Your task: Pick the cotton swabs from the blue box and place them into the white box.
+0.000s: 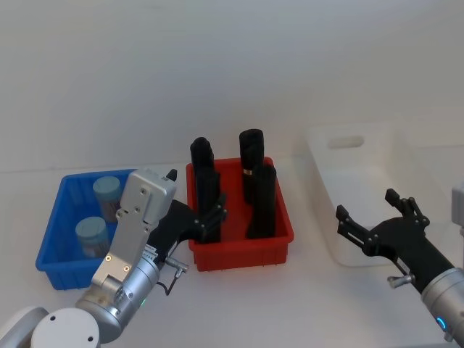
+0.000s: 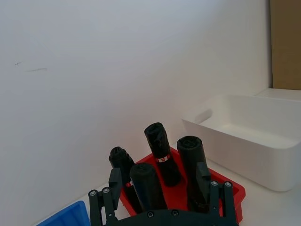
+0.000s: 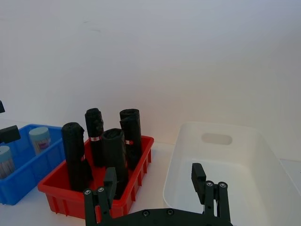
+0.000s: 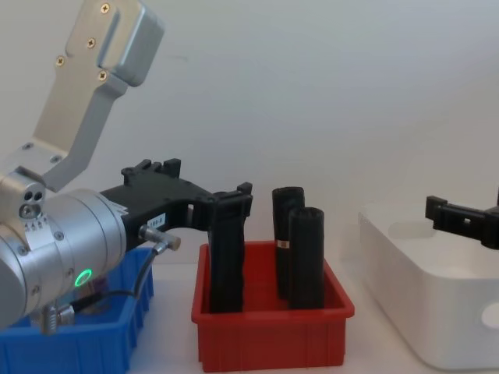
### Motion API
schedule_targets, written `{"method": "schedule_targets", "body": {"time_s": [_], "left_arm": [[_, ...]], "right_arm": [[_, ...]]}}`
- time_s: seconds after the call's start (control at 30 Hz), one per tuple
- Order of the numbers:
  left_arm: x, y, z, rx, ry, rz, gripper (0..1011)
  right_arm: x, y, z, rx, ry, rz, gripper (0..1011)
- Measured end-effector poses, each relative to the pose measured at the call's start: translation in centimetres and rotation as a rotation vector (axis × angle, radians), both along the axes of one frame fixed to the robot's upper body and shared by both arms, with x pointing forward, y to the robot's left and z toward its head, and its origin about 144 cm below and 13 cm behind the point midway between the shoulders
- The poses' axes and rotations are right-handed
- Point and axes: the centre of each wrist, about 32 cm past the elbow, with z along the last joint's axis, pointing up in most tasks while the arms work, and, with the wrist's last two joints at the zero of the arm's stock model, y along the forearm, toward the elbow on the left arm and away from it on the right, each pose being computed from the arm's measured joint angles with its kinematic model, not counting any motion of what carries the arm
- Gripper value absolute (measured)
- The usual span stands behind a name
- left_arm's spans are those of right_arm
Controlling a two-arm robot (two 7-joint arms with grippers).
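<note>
Judging from what lies where, the task is not yet begun: two cotton swabs (image 1: 106,192) stand in the blue box (image 1: 65,278), which sits on the bench (image 1: 290,304) just left of the red bin (image 1: 239,255), and the white box (image 1: 355,188), to the right of the red bin, holds nothing that can be seen. Both tubs therefore remain to be picked and moved across. The red bin carries four black rolls (image 1: 251,156), which are no part of the job. The left gripper (image 1: 194,197) is held level at the red bin's near left corner, between it and the blue box, pointing across towards the rolls and not down at the tubs; its jaws are spread wide and hold nothing. The right gripper (image 1: 368,206) hovers well to the right of the red bin, above the near end of the white box, jaws likewise spread and empty.
</note>
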Motion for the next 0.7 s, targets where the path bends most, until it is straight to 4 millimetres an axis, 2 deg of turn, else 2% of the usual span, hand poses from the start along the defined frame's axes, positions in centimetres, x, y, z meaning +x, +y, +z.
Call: {"method": "schedule_targets", "body": {"time_s": [0.7], "left_arm": [[0.0, 0.0, 0.0, 0.0, 0.0, 0.0, 1004]], "right_arm": [[0.0, 0.0, 0.0, 0.0, 0.0, 0.0, 1002]]}}
